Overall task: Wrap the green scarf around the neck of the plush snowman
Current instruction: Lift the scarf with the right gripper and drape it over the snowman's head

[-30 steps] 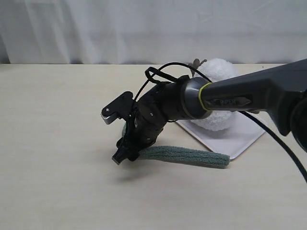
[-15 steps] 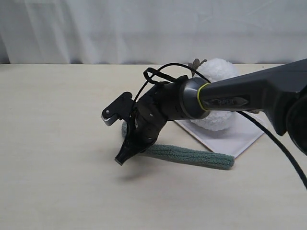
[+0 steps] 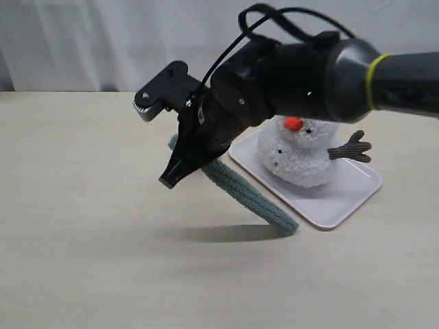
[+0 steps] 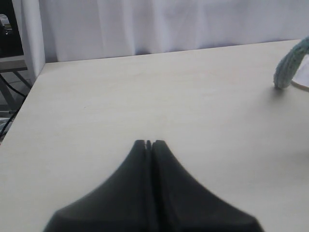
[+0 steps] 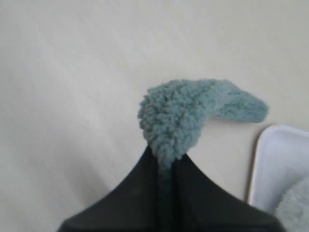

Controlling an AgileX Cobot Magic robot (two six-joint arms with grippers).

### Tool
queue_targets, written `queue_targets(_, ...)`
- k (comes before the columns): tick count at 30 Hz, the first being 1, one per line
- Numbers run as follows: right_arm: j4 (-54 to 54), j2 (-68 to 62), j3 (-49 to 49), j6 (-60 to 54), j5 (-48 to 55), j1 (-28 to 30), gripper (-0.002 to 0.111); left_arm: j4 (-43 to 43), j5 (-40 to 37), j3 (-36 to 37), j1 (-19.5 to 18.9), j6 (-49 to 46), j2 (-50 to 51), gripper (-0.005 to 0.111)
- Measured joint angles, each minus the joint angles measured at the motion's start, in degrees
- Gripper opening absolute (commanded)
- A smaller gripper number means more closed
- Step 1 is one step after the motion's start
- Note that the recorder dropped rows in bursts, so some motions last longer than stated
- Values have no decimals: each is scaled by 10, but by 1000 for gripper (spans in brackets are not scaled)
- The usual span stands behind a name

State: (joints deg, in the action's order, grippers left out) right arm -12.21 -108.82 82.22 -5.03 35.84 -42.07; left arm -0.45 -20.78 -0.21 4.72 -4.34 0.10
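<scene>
My right gripper (image 3: 171,179) is shut partway along the green scarf (image 3: 248,194) and holds it up above the table; one end still touches the table beside the tray. The fuzzy strip bulges out past the fingertips in the right wrist view, where the scarf (image 5: 179,115) fills the centre and the gripper (image 5: 165,159) pinches it. The plush snowman (image 3: 302,152) stands upright on the white tray (image 3: 343,203), with an orange nose and a brown twig arm, just behind the right arm. My left gripper (image 4: 149,143) is shut and holds nothing, over bare table far from the scarf (image 4: 289,65).
White curtain hangs behind the table. The right arm's black cable (image 3: 274,14) loops above its wrist. The table's far edge (image 4: 145,54) and its left side edge (image 4: 24,94) show in the left wrist view, and a tray corner (image 5: 280,164) sits beside the scarf in the right wrist view.
The right gripper has risen with the scarf, lifting the strip off the table into a slant. The arm moved up, uncovering the snowman.
</scene>
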Motion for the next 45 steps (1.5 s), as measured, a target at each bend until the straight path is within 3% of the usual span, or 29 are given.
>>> queue_targets(16, -19, 182, 0, 0, 149, 0, 4, 0, 0, 0, 0, 0, 0, 0)
queue_targets(27, -306, 190, -28, 137, 172, 0, 4, 0, 0, 0, 0, 0, 0, 0)
queue_targets(38, -449, 95, -36, 196, 127, 2, 4, 0, 0, 0, 0, 0, 0, 0)
queue_targets(45, -492, 84, -36, 280, 126, 56, 4, 0, 0, 0, 0, 0, 0, 0)
